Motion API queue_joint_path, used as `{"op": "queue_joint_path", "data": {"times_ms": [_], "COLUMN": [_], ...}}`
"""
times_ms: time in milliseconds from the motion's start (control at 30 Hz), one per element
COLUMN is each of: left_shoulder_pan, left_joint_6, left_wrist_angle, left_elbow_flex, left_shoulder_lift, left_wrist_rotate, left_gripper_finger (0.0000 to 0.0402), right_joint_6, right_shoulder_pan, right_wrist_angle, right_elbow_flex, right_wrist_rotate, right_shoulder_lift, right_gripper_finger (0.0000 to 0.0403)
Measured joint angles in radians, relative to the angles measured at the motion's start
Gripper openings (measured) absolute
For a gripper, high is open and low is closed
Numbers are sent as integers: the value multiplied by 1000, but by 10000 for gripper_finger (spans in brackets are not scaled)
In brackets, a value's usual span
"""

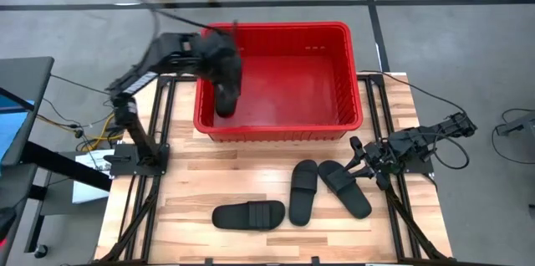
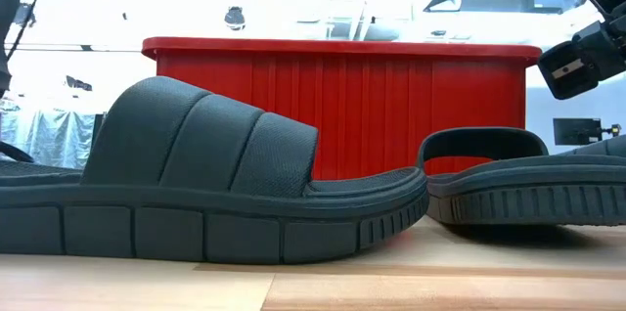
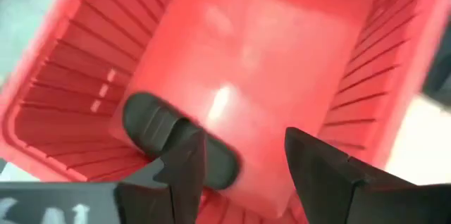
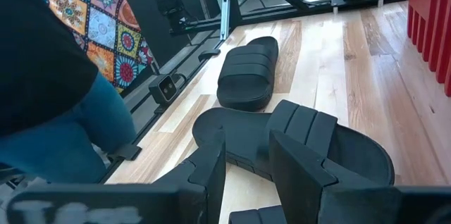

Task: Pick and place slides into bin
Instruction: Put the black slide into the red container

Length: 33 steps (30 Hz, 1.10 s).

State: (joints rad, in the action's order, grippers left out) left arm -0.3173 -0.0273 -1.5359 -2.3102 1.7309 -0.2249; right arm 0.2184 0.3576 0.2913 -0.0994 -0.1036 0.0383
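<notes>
One slide (image 3: 176, 139) already in bin (image 1: 351, 74), three left on desk (image 1: 184, 174). Left end effector (image 3: 243, 168) wide, empty, over bin. Right end effector (image 4: 246, 160) part-open above nearest slide (image 4: 303, 146), holding nothing.

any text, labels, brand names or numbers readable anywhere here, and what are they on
None can be read.
Bin: plain ribbed red walls, no label showing.
Slides: plain black straps and soles, no brand visible.
Left gripper body: pale marks at the left wrist picture's lower corner, too blurred to read.
Right gripper body: pale smear in the right wrist view, also unreadable.
</notes>
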Motion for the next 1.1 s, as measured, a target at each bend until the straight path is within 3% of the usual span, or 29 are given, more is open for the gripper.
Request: {"op": "queue_joint_path", "data": {"times_ms": [400,567,700,933,1100], "left_shoulder_pan": [99,160,191,233,252], "left_joint_6": [-50,-53,-67,-134,-210], "left_wrist_angle": [39,47,156,423,593], "left_elbow_flex": [3,76,248,695,984], "left_shoulder_lift": [-192,-273,-397,-700,-886], "left_wrist_rotate": [71,82,82,92,203], "left_gripper_finger": [184,184,184,184,184], "right_joint_6": [0,0,0,0,0], "right_shoulder_pan": [0,0,0,0,0], "right_wrist_angle": [0,0,0,0,0], "right_elbow_flex": [0,0,0,0,0], "right_wrist_rotate": [0,0,0,0,0], "right_shoulder_lift": [0,0,0,0,0], "right_gripper_finger": [102,102,102,102,102]}}
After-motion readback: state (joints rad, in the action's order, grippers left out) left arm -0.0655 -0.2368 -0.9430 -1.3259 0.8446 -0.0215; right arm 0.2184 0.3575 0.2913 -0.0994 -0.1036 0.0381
